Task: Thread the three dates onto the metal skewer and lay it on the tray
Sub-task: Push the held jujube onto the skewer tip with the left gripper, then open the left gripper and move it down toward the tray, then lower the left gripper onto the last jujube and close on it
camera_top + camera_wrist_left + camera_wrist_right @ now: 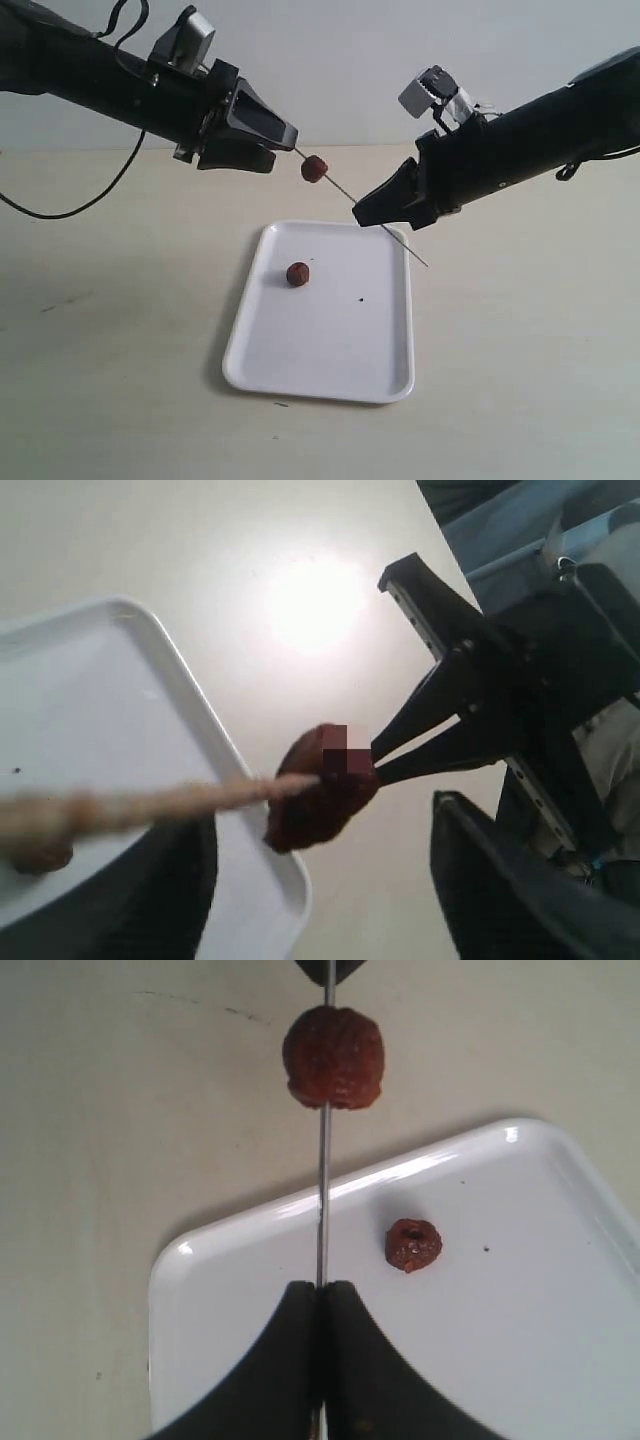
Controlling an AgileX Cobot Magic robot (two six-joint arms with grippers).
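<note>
A pale beige tabletop (120,380) fills most of the scene, its surface matte. A faint dark smudge (47,308) marks it on the left side. Behind it rises a plain whitish wall (350,60). A thin black cable (60,217) sags in a loop at the far left. The left wrist view shows a bright patch of glare (315,605) on the surface.

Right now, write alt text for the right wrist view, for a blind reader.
The right hand pinches a thin metal skewer with one date threaded on it. A second date lies on the white tray beneath.
</note>
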